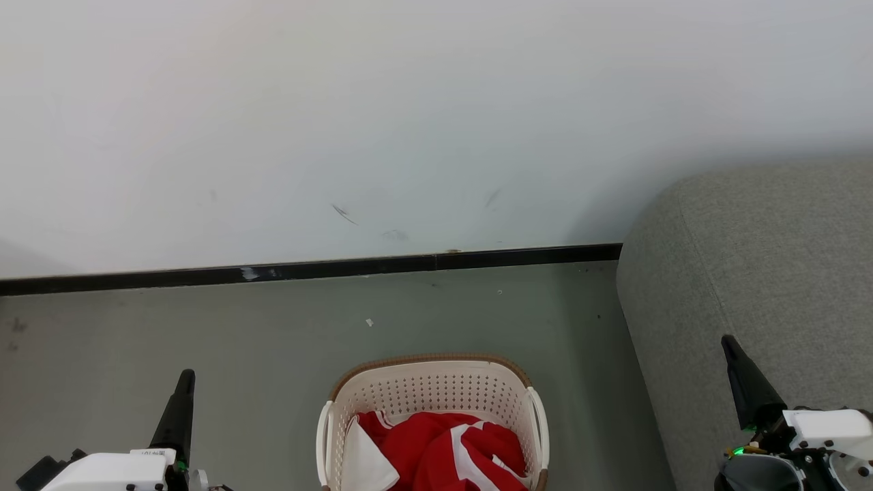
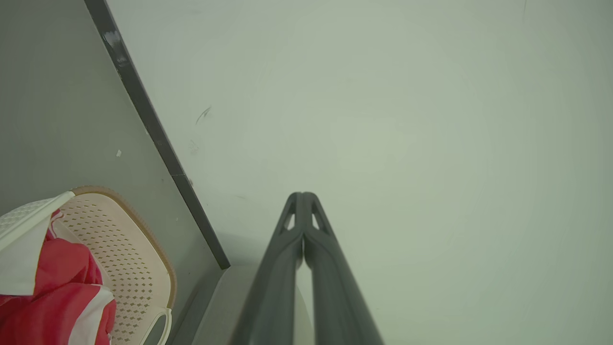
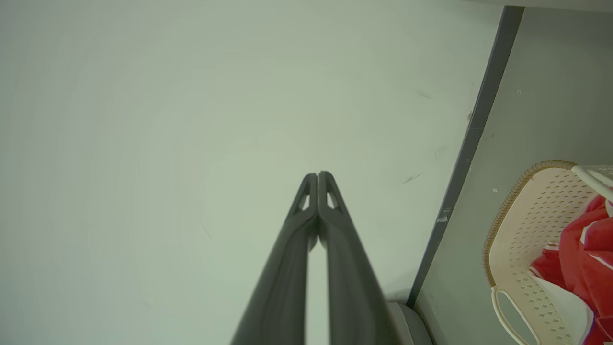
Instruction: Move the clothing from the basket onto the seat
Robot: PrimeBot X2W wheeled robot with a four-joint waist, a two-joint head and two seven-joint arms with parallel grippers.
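Our left claw (image 1: 184, 382) and right claw (image 1: 733, 351), both pinched together and empty, flank the basket (image 1: 436, 385). Its clothing (image 1: 443, 450) lies inside, and the seat (image 1: 750, 273) is close on the right, so the carry looks short.

Your basket (image 1: 436, 389) looks like smooth cream plastic punched with holes, with a brown woven-look rim. The clothing (image 1: 443, 450) is soft red and white cloth. The seat (image 1: 750, 273) is coarse matt grey-green fabric. The floor (image 1: 204, 327) is smooth and matt, the wall (image 1: 409, 102) is painted and a bit scuffed, and the fingers (image 2: 275, 287) are matt dark plastic.
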